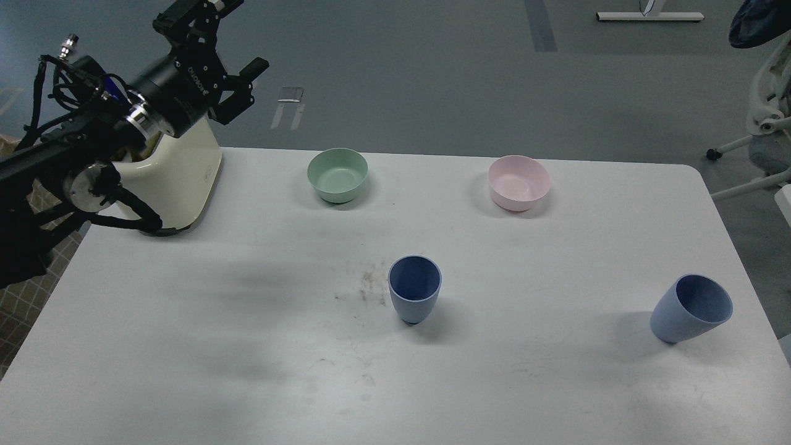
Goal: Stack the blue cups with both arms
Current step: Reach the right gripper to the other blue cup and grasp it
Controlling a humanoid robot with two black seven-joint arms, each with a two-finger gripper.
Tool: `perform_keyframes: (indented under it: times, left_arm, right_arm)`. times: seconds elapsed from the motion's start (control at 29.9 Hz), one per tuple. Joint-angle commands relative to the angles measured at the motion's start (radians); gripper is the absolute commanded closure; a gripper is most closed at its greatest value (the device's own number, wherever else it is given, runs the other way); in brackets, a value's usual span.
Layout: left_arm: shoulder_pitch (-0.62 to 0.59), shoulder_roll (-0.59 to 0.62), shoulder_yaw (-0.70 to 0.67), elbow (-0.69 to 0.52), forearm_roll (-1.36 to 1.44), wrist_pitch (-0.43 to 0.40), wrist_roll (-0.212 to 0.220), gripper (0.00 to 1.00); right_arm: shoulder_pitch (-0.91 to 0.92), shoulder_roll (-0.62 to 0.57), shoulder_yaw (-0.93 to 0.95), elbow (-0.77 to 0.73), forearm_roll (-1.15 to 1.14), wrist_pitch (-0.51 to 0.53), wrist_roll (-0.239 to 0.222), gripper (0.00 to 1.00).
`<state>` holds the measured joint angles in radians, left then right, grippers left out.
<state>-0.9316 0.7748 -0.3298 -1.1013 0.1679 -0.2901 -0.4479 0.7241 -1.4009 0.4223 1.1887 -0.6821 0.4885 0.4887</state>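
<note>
Left claw (238,80) hangs raised above the back-left corner of the table (185,346), its fingers spread and holding nothing; it sits over a cream appliance (179,179) that stands at that corner. No right arm shows in the head view, so its claw's state cannot be told.

Both blue cups stand upright and apart. One cup (414,288) is near the table's middle, slightly toward the front edge. The second cup (692,308) is close to the right edge (it looks tilted, though that may only be the lens at the view's margin). A mint-green bowl (337,175) and a pink bowl (518,182) sit along the back edge, well clear of both cups.

Nothing is stacked yet, and the task appears to be at its start. The likely trouble lies with the right-hand cup: a sideways nudge from a closing finger could push it off the right edge. Thin tapered walls may also slip out of a pinch, or tip if gripped too near the rim.
</note>
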Motion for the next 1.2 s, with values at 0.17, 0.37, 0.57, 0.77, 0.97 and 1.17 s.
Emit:
perform_keyframes:
  times: [0.17,0.37,0.57,0.77,0.97,1.17]
  left_arm:
    - [0.071,-0.026,-0.06,-0.003,0.007,-0.004,0.0,0.02]
    - [0.109,-0.028,-0.086,-0.006,0.012,-0.004,-0.002,0.02]
    - [0.123,-0.034,-0.092,-0.008,0.012,-0.004,-0.003,0.02]
    - [0.138,-0.04,-0.1,-0.009,0.015,-0.004,-0.003,0.02]
    - [0.149,-0.043,-0.101,-0.014,0.015,-0.004,-0.003,0.02]
    - [0.154,-0.043,-0.121,-0.015,0.016,-0.004,-0.003,0.02]
  right_arm:
    - [-0.002,-0.03,-0.08,0.092,-0.367,-0.128,0.0,0.0]
    - [-0.003,0.028,-0.203,0.149,-0.523,-0.268,0.0,0.0]
    - [-0.003,0.097,-0.293,0.141,-0.591,-0.329,0.0,0.0]
    - [-0.003,0.146,-0.323,0.117,-0.629,-0.337,0.0,0.02]
    - [-0.026,0.212,-0.324,0.058,-0.653,-0.364,0.0,0.09]
    - [-0.055,0.25,-0.324,0.022,-0.685,-0.366,0.0,0.22]
